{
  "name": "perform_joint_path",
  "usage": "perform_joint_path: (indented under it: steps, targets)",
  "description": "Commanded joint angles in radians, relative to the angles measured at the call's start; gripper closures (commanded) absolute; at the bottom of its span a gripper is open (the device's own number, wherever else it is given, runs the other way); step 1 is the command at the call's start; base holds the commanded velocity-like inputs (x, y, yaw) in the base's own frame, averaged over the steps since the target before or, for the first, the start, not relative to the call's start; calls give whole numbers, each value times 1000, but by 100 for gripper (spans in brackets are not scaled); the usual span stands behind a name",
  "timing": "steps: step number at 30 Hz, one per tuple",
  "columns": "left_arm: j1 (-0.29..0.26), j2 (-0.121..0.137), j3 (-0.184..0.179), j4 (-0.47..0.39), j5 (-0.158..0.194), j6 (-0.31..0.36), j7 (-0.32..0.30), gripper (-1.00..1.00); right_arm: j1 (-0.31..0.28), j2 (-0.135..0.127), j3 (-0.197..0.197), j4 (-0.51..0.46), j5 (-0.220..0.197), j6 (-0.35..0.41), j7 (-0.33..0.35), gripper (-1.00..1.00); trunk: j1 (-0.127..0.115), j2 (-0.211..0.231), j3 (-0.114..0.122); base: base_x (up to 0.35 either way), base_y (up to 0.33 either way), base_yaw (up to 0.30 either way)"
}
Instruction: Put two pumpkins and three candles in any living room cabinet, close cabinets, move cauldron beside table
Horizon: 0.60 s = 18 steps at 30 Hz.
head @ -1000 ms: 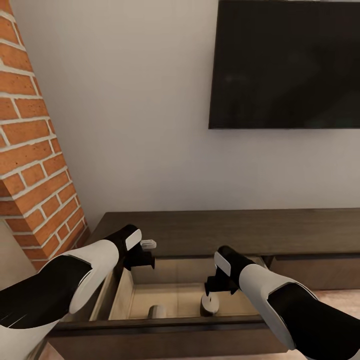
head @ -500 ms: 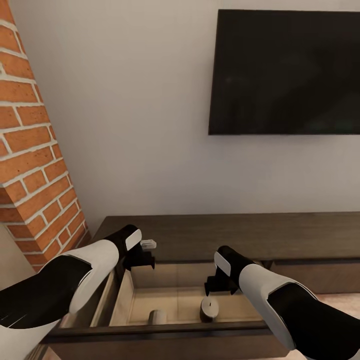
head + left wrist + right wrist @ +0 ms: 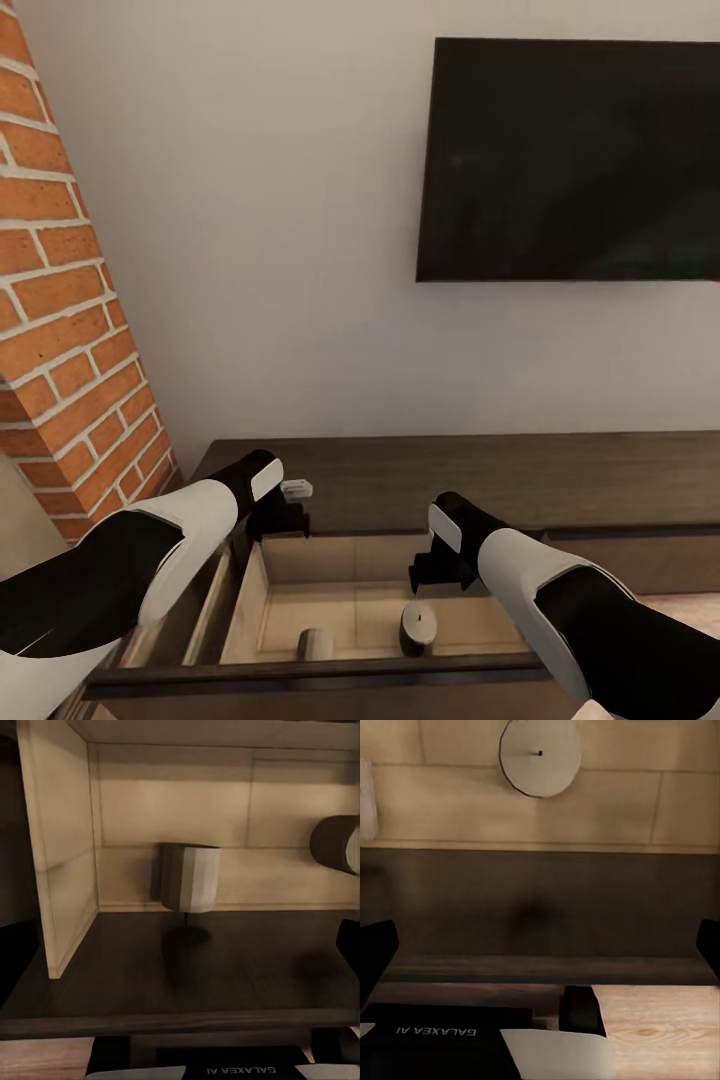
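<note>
One candle stands and one lies in the open cabinet drawer, both grippers above, finger opening cannot be told; candles look light, rigid, smooth: grip across the round sides.

Below both tools the drawer of the cabinet is standing open, its mouth unobstructed from above. Two candles are taking floor space: one sitting right under the right tool, another lying near the front wall. The cabinet top is blocking the way just behind the left tool.
</note>
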Motion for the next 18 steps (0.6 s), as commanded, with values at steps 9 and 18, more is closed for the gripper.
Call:
perform_joint_path:
  steps: [9, 18]
  targets:
    - [-1, 0, -4, 1, 11, 2, 7, -100, 0, 0, 5, 6, -9, -76, -8, -100, -35, 63, 27, 0, 0, 0]
    - [-1, 0, -4, 3, 10, 2, 7, -100, 0, 0, 5, 6, -9, -80, -9, -100, -69, 126, 55, 0, 0, 0]
